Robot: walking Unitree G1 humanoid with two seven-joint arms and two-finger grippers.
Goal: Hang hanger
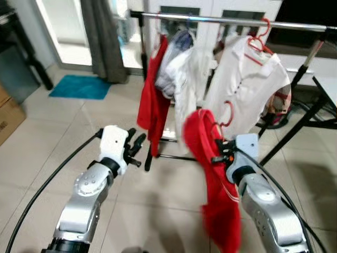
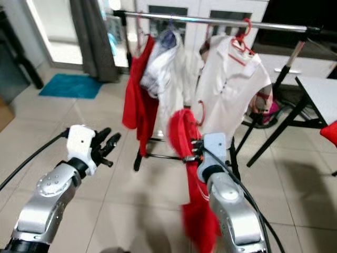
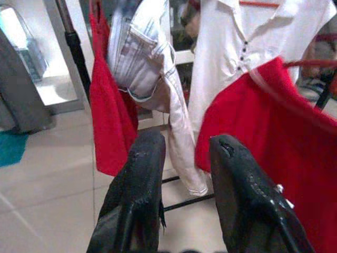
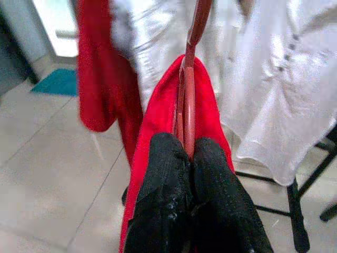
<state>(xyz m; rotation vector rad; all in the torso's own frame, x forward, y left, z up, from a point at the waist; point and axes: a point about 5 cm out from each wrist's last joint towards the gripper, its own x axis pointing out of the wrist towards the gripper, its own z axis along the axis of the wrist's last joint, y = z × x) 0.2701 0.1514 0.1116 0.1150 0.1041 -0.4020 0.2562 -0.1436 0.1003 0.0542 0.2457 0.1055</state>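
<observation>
My right gripper (image 1: 220, 152) is shut on a red hanger (image 4: 188, 105) that carries a red garment (image 1: 213, 184). The hanger's hook (image 1: 228, 113) points up, well below the silver clothes rail (image 1: 231, 21). The garment drapes down in front of my right arm. My left gripper (image 1: 138, 150) is raised to the left of it, open and holding nothing. On the rail hang a red dress (image 1: 154, 100), a pale jacket (image 1: 176, 74) and a white shirt (image 1: 245, 89) on a red hanger (image 1: 259, 42).
The rack's black legs (image 1: 287, 132) spread across the tiled floor. A table edge (image 1: 326, 89) stands at the right. At the far left lie a teal mat (image 1: 80, 86) and a cardboard box (image 1: 8, 118). A grey curtain (image 1: 102, 37) hangs behind.
</observation>
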